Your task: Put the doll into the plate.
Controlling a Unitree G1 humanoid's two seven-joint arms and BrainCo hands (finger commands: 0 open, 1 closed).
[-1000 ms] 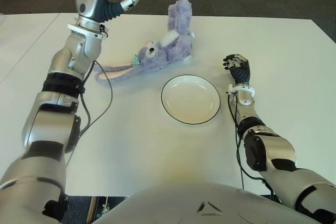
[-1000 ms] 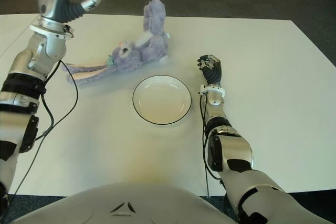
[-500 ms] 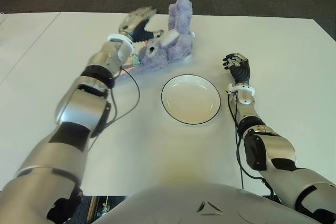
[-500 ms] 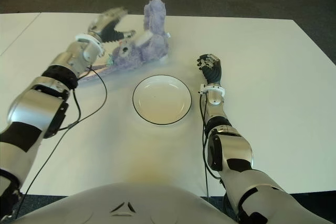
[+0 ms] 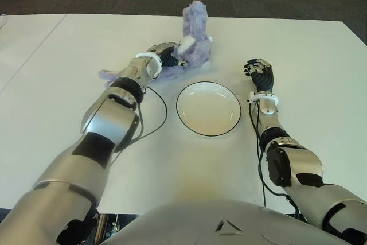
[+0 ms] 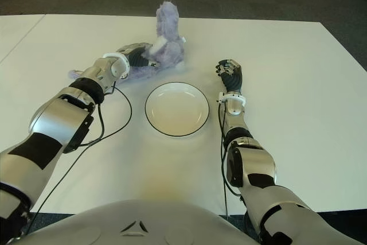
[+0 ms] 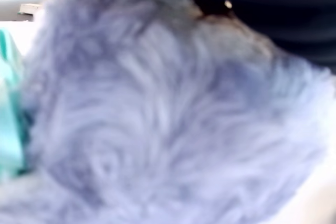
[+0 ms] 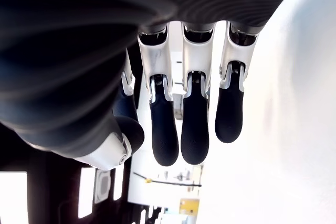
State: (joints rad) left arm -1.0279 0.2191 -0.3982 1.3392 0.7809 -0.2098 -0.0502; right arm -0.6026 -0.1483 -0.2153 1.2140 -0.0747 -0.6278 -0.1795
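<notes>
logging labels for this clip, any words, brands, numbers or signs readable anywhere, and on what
None can be read.
Purple plush bunny doll: a small white tag at its side, too small to tell if it bears print.
White plate: plain, dark rim only.
White table: no markings.
Left hand on the doll, and right hand beside the plate: no visible lettering.

Purple fur of the doll (image 7: 168, 108) hides the left hand (image 5: 166, 54).

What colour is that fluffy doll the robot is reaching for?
The doll is pale lilac-purple with a white patch, clearest in the left eye view.
</notes>
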